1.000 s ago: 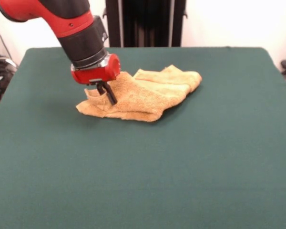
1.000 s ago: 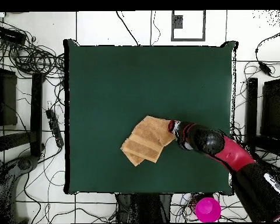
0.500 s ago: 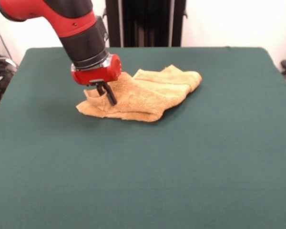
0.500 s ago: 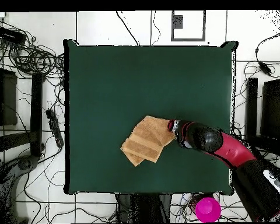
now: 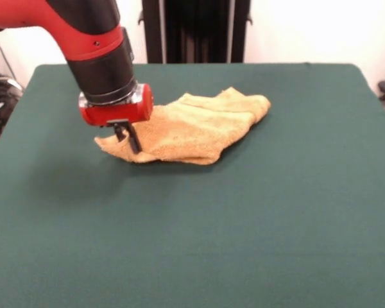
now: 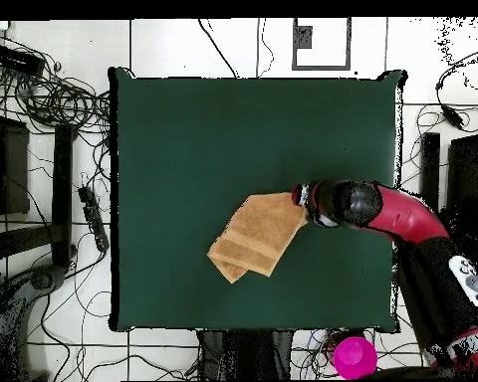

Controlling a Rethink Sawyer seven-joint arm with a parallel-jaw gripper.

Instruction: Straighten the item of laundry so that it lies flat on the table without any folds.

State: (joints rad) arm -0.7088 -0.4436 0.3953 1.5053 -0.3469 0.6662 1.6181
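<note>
Front view shows the towel [image 5: 191, 130] in a folded heap on the table [image 5: 244, 231], in the half toward the robot. Soft terry, light and limp — it will drape and drag instead of sliding as one piece, and layers may stick to each other. The gripper [image 5: 126, 136] stands at the towel's left corner, with its fingers closed on the cloth there, as far as I can judge. Overhead, the gripper [image 6: 303, 194] meets the towel [image 6: 255, 235] at a stretched corner. A corner or the hem is the good place to hold — pulling outward and low should open the folds. The middle would only bunch.
</note>
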